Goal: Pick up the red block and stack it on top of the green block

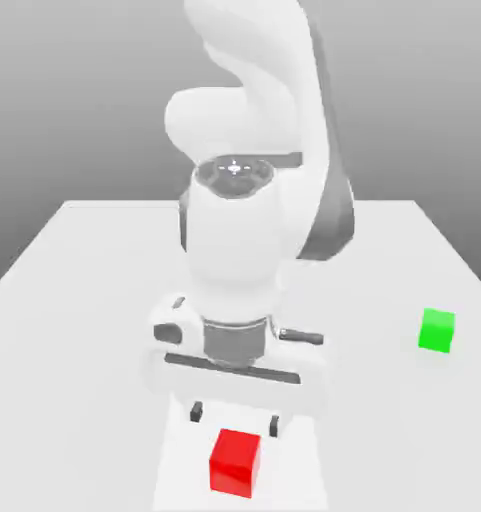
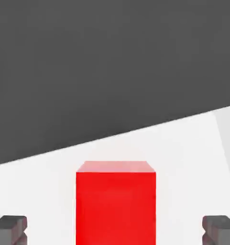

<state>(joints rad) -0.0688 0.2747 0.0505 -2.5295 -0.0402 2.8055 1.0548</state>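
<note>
exterior view: you are looking at the white arm [image 1: 249,200] reaching down toward the front of the pale table [image 1: 74,300], with the gripper [image 1: 235,418] hanging just above the red block [image 1: 235,462]. your two dark fingertips [image 1: 196,411] are standing spread apart, one to each side, and the block is sitting on the table just below and between them, a little nearer to you in this view than the line joining the tips. nothing is being held; the fingers are wide open and are not touching the cube.

the green block [image 1: 437,330] is resting on the table well apart from the red one, toward the exterior view's right and farther back, alone on the bare surface.

in the hand view you are seeing the red block [image 2: 115,203] centred between the two grey fingertips [image 2: 9,229], which are showing at the picture's opposite edges with clear white table [image 2: 183,158] between each pad and the cube's sides. one of the cube's side faces is appearing as a thin lighter strip above its broad top face. the block is standing square to the fingers, not turned. beyond the table's edge a dark grey background is running across the rest of that view.
</note>
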